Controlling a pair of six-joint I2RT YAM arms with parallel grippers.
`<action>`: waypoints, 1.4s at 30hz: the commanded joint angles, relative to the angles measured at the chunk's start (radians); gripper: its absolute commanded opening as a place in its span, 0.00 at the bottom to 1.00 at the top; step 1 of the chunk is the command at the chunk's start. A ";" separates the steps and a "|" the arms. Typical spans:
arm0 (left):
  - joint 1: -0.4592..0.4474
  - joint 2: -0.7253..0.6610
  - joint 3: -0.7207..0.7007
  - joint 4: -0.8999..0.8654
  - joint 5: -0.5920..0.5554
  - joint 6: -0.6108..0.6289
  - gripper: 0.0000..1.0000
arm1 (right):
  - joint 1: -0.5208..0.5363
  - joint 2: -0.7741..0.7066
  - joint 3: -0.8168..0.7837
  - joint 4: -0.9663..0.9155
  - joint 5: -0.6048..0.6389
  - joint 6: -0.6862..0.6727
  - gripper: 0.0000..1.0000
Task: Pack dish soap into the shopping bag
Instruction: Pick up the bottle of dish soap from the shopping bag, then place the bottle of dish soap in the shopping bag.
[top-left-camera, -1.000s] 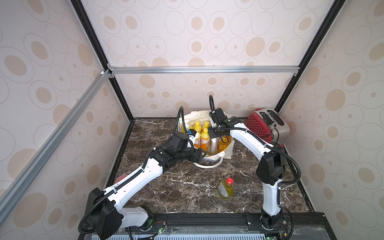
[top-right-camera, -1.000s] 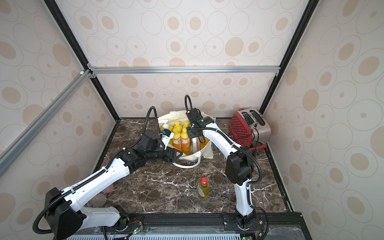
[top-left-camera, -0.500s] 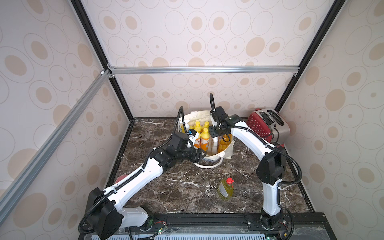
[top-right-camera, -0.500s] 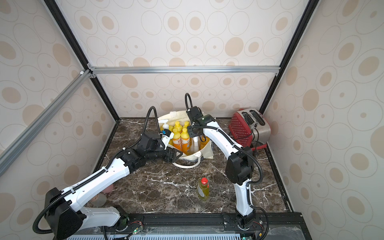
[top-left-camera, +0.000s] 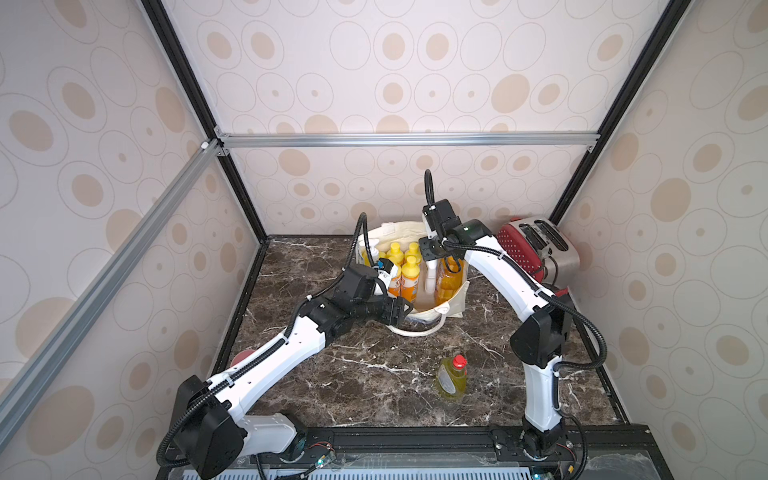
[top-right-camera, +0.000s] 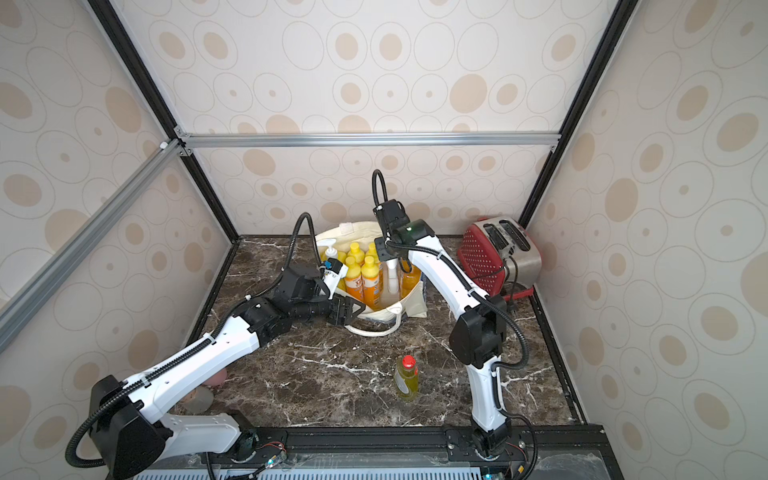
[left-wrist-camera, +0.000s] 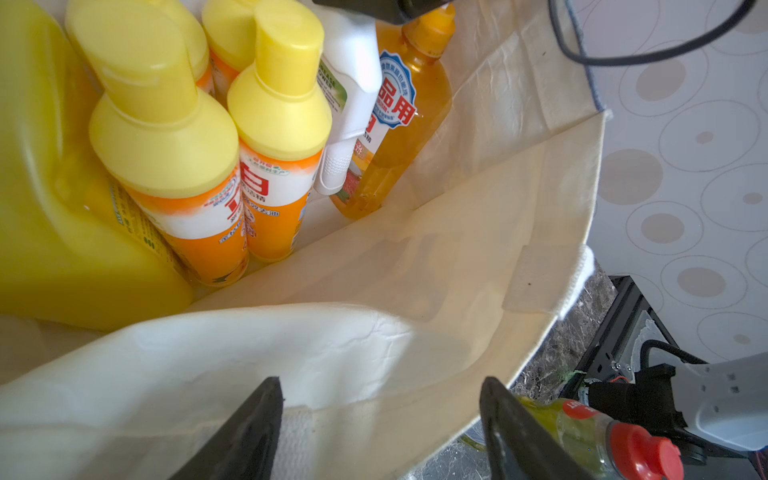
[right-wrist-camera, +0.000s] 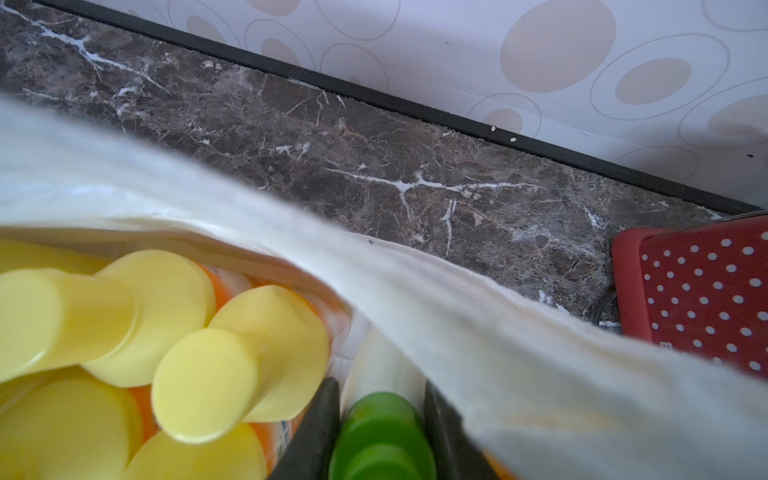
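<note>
Cream canvas shopping bag (top-left-camera: 455, 301), upright at frame centre in both top views, on the dark marble surface (top-left-camera: 332, 374).

Contents:
- four small orange bottles (left-wrist-camera: 274, 124), yellow caps, red characters on white bands
- large opaque yellow jug (left-wrist-camera: 41, 208)
- amber bottle (left-wrist-camera: 424, 124), blue badge reading "品用"
- white green-capped bottle (left-wrist-camera: 349, 104), label fragment "REASE / OWER", clenched at its cap by the right pincer (right-wrist-camera: 382, 415)

Left pincer (left-wrist-camera: 380, 415): released, fingers spread astride the bag's near rim.

Outside the bag, lower centre: yellow-green red-capped bottle (top-left-camera: 451, 376), well apart from the bag.
</note>
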 joint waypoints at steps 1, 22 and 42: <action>-0.010 0.003 -0.005 -0.049 0.013 0.011 0.74 | -0.016 0.010 0.047 0.074 0.087 0.018 0.05; -0.011 0.017 -0.014 -0.048 0.025 0.019 0.74 | -0.015 -0.015 -0.177 0.259 0.134 0.158 0.13; -0.011 -0.081 0.049 -0.116 -0.066 0.024 0.73 | 0.025 -0.143 -0.347 0.318 0.117 0.141 0.04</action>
